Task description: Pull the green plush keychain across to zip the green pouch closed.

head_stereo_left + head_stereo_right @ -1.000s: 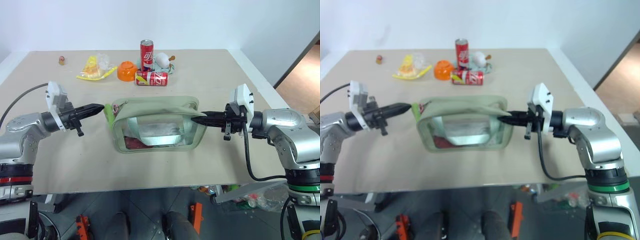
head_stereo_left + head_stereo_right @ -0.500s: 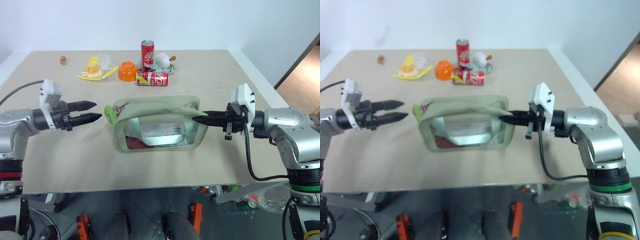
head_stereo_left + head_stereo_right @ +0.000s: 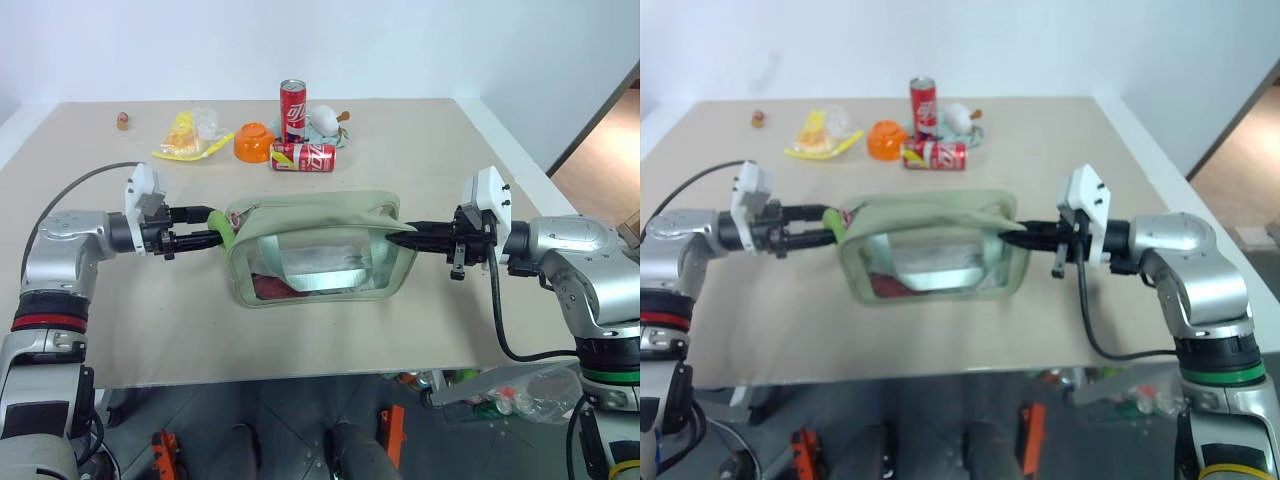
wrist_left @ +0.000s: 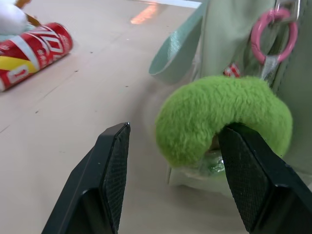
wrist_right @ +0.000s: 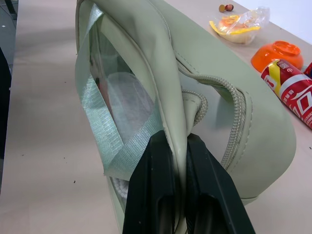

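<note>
The green pouch (image 3: pixel 318 250) lies a little nearer the front edge than the middle of the counter (image 3: pixel 420 150), its clear window side turned toward the front edge and its zipper running along the top.

The right hand (image 3: pixel 392 236) is clenched on a fold of fabric at the pouch's right end; in the right wrist view the two black fingers (image 5: pixel 155 185) pinch the pale cloth just beside the zipper's end. That grip looks meant to anchor the pouch, so that a pull on the slider meets resistance instead of dragging the whole bag across the counter.

The green plush keychain (image 4: pixel 222 119) hangs off the pouch's left end on a pink ring clasp (image 4: pixel 273 34), resting against the bag's wall just above the counter. The left hand (image 3: pixel 220 229) is at it with its fingers spread to either side of the fuzzy ring: one finger (image 4: pixel 251 180) touches or sits under the plush on the pouch side, and the other (image 4: pixel 109 170) stands apart from it over bare counter. So it is released, holding nothing yet, placed to close on the ring.

Judging by this, the zipper is not yet drawn and the step in hand is taking hold of the keychain.

Toward the far edge lie an orange bowl (image 3: pixel 254 142), an upright red can (image 3: pixel 293 108), a fallen red can (image 3: pixel 302 156) and a yellow snack bag (image 3: pixel 188 138), well apart from the work.
</note>
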You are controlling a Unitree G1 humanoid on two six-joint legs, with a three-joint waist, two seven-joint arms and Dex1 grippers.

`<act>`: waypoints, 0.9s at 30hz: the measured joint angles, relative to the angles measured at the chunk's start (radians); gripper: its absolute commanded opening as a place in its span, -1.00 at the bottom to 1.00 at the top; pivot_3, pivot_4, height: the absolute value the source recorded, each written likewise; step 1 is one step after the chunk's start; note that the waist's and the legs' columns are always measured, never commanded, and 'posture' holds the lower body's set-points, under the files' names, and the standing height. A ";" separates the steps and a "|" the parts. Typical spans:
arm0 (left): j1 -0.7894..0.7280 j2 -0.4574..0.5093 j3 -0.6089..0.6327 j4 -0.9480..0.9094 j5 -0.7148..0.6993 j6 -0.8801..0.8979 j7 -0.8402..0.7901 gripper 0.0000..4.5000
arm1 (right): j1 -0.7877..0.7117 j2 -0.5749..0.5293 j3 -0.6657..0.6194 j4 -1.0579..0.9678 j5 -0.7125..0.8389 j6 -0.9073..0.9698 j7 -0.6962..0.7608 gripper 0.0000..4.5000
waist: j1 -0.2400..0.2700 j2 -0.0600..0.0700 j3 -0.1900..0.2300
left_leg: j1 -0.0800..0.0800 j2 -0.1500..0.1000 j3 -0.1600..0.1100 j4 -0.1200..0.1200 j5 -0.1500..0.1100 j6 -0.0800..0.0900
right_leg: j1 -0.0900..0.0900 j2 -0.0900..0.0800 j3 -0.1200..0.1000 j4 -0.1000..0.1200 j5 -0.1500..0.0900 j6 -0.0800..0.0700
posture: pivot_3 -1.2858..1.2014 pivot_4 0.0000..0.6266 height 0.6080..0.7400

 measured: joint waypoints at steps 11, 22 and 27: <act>0.003 0.037 0.065 -0.171 -0.057 0.063 0.015 -0.98 | 0.006 -0.006 -0.001 -0.001 0.001 0.000 0.000 -1.00 | 0.000 0.000 0.000 | 0.000 0.000 0.000 0.000 0.000 0.000 | 0.000 0.000 0.000 0.000 0.000 0.000 | 0.03 -0.52 1.00; -0.057 0.011 0.074 -0.439 -0.128 0.198 0.133 -0.98 | 0.004 -0.009 0.000 0.017 -0.002 -0.010 0.008 -1.00 | 0.001 0.000 0.000 | 0.001 0.000 -0.001 0.003 0.000 0.000 | 0.003 0.000 -0.001 0.000 0.000 0.002 | 0.03 -0.52 1.00; -0.106 -0.116 -0.035 -0.424 -0.080 0.152 0.162 -0.98 | -0.003 -0.009 0.004 0.027 -0.004 -0.015 0.018 -1.00 | 0.003 0.000 0.000 | 0.001 0.000 -0.001 0.005 0.000 0.000 | 0.003 0.000 0.000 0.000 0.001 0.003 | 0.03 -0.52 1.00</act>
